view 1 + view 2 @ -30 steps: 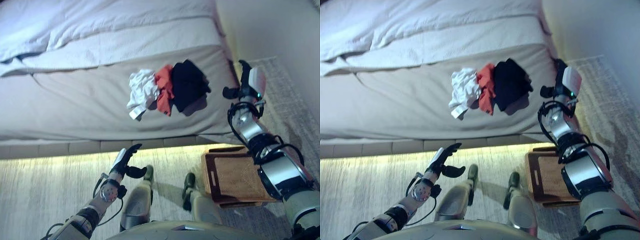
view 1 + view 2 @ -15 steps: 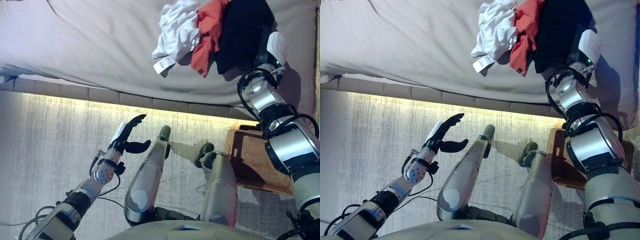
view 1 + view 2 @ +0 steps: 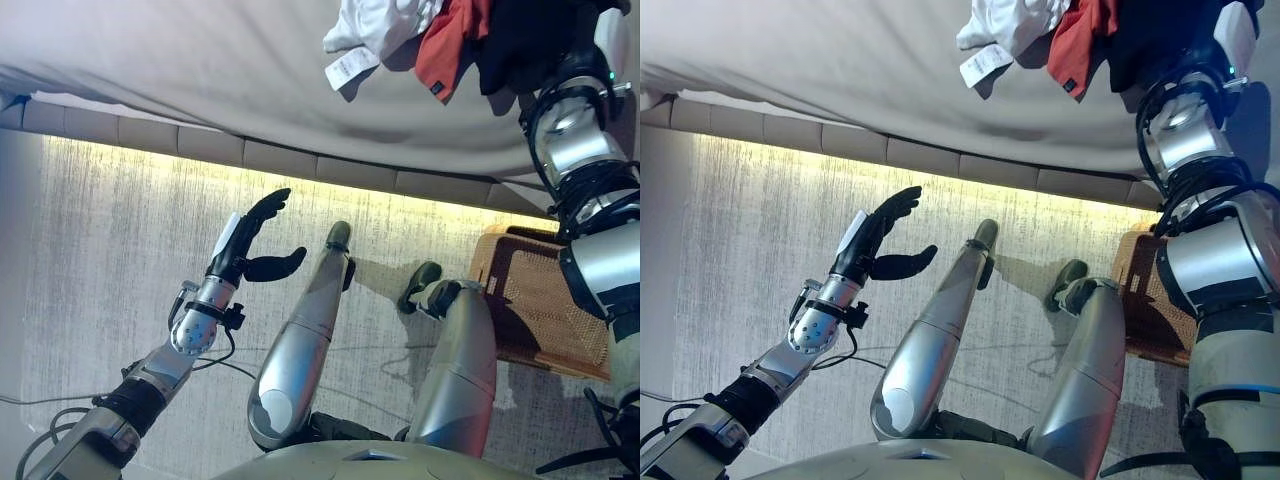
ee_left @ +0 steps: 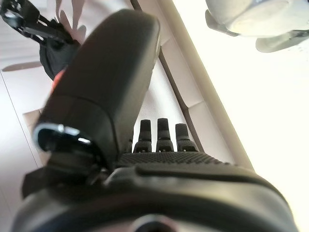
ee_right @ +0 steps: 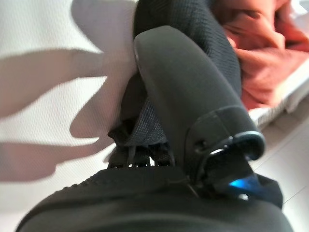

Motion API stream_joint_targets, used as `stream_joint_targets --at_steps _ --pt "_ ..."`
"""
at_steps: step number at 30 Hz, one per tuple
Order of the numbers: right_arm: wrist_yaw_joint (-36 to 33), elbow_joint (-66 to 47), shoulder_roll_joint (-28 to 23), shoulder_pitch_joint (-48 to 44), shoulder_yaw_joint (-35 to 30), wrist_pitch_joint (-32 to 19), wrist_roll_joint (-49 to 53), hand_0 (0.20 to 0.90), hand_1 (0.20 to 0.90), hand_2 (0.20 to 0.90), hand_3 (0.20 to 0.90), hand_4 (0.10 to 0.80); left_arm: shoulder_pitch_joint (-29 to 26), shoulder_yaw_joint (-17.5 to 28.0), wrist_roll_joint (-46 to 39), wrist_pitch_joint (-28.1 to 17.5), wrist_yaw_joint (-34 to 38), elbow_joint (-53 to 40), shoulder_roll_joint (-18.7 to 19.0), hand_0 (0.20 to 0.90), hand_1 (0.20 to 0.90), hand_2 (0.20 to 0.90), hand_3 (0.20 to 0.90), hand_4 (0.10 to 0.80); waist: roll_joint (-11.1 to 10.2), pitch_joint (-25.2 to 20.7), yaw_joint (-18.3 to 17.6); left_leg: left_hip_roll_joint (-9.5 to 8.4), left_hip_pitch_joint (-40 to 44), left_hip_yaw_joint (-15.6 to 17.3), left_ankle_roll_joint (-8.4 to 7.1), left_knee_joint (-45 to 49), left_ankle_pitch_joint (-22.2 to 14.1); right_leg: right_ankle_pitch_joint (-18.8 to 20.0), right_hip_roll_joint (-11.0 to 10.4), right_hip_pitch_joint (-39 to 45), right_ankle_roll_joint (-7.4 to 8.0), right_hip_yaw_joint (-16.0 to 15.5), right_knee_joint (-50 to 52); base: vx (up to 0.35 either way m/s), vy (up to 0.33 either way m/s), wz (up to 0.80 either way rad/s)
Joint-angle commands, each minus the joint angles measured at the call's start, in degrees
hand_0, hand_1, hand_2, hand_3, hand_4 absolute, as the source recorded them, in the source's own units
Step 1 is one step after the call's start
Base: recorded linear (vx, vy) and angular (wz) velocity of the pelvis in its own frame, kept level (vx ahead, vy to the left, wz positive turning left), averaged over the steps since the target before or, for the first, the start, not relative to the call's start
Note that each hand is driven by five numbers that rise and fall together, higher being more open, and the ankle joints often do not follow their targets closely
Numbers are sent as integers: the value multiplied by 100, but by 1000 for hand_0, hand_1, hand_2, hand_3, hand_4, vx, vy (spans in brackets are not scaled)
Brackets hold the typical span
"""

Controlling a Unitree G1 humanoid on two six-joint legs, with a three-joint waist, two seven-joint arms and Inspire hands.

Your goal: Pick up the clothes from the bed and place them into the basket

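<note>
A white garment [image 3: 375,22], a red one [image 3: 452,45] and a black one [image 3: 520,40] lie bunched together near the bed's [image 3: 200,60] front edge. My right hand [image 3: 1238,35] reaches over the bed to the black garment. In the right wrist view its thumb [image 5: 188,96] lies straight against the black cloth [image 5: 193,29], with the red cloth [image 5: 260,58] beside it. The finger shadows on the sheet are spread. My left hand [image 3: 245,245] is open and empty, held above the floor. A brown woven basket [image 3: 540,310] stands on the floor under my right arm.
The bed's padded base [image 3: 200,155] runs across the view, with a lit strip of pale carpet [image 3: 100,260] along its foot. The basket sits close to the bed's corner at the right.
The camera has tilted down and the whole picture has shifted. My right hand has moved from beside the bed's corner onto the black garment. The left hand has stayed open above the floor.
</note>
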Motion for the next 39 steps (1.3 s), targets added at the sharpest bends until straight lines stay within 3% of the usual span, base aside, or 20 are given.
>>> stream_joint_targets --at_steps 1,10,14,23,32,39 --pt "-20 -391 -590 -685 222 -693 233 300 300 300 200 100 390 477 -317 -484 -23 -767 139 900 900 900 900 800 299 -242 63 -197 315 728 577 627 -794 -295 416 510 -222 -273 280 24 -6 -4" --pt "3 -362 -882 -555 -19 -730 222 300 300 300 200 100 817 818 -771 -561 -281 -891 169 900 900 900 900 800 208 -242 59 -152 812 700 505 661 -840 -275 409 1058 -197 -302 107 42 -7 4" --pt "113 -288 -992 -485 -51 -729 365 300 300 300 200 100 879 894 -750 -612 -321 -869 178 900 900 900 900 800 63 -259 35 -122 1398 676 485 401 -792 -242 432 1654 -165 -319 -202 60 -12 12" --pt "244 -294 -1099 -150 -261 -834 370 300 300 300 200 100 891 926 -837 -381 -438 -761 116 900 900 900 900 800 -185 -682 -62 7 2164 624 470 -225 -547 -56 453 2430 -218 -328 -826 38 5 -15" --pt "493 -881 -1301 947 -856 -1179 683 300 300 300 200 100 696 949 -694 -14 -451 -291 -115 900 900 900 900 800 -596 -1331 -440 365 3600 774 435 -1702 -317 310 683 3905 -136 -225 -2506 75 -11 -17" --pt "805 -1650 -1633 2237 -1600 -1407 847 300 300 300 200 100 518 910 -740 196 -356 190 -384 900 900 900 900 800 -767 -1986 -1023 584 4925 1220 373 -3475 -11 969 967 5023 87 144 -4478 81 8 -33"
